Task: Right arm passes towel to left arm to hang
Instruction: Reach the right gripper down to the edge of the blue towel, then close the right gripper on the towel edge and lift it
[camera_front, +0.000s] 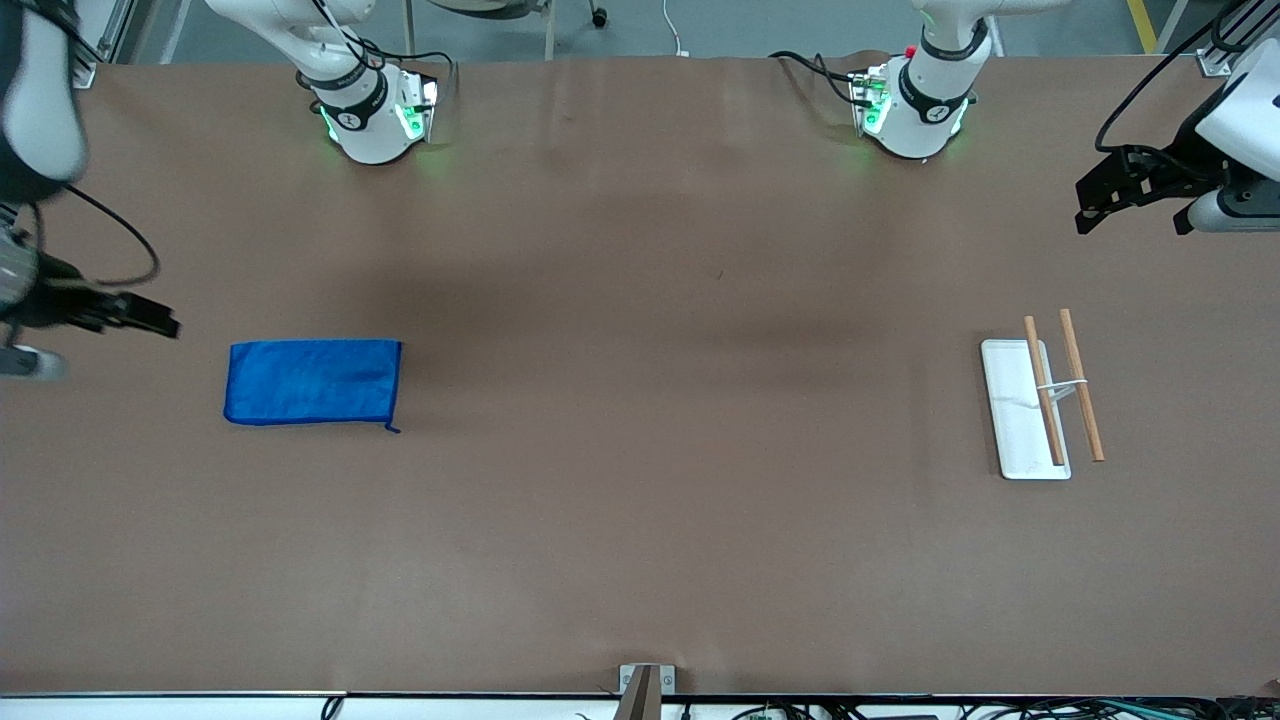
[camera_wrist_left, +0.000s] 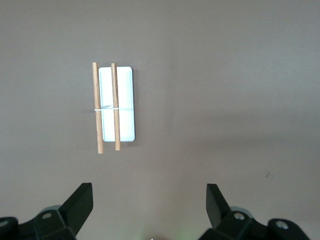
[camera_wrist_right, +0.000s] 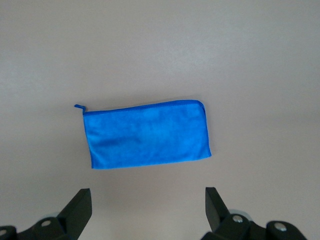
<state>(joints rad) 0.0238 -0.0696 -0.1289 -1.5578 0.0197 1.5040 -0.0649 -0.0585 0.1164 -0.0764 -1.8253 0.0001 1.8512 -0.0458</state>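
Nothing started yet: the pick is still the step in hand.

Towel (camera_front: 313, 382) lies flat and folded on the tabletop (camera_front: 640, 520), toward the right arm's end, untouched, with its small loop (camera_front: 393, 428) at the corner nearest the front camera. No wrinkles to grab, so I'd go for an edge or that loop corner.

Hanging rack (camera_front: 1040, 400) sits toward the left arm's end, about level with the towel and well apart from it: white base plate (camera_front: 1012, 420) with two wooden rods (camera_front: 1082, 383) above it, joined by a thin white bracket.

Right tool (camera_front: 150, 318) hangs in the air just off the towel's outer end, not over it. Right wrist view shows its fingers (camera_wrist_right: 78, 206) spread wide and empty, towel in sight of that camera.

Left tool (camera_front: 1110, 195) is up over the tabletop's left-arm end, closer to the bases than the rack is. Fingers (camera_wrist_left: 80, 200) likewise wide apart, nothing held. Left arm is waiting.

Next, my read: right tool needs to shift over the towel, drop, and pinch one short edge so the cloth drapes free for the handoff mid-tabletop. The flat cloth means fingertips have to reach tabletop level.
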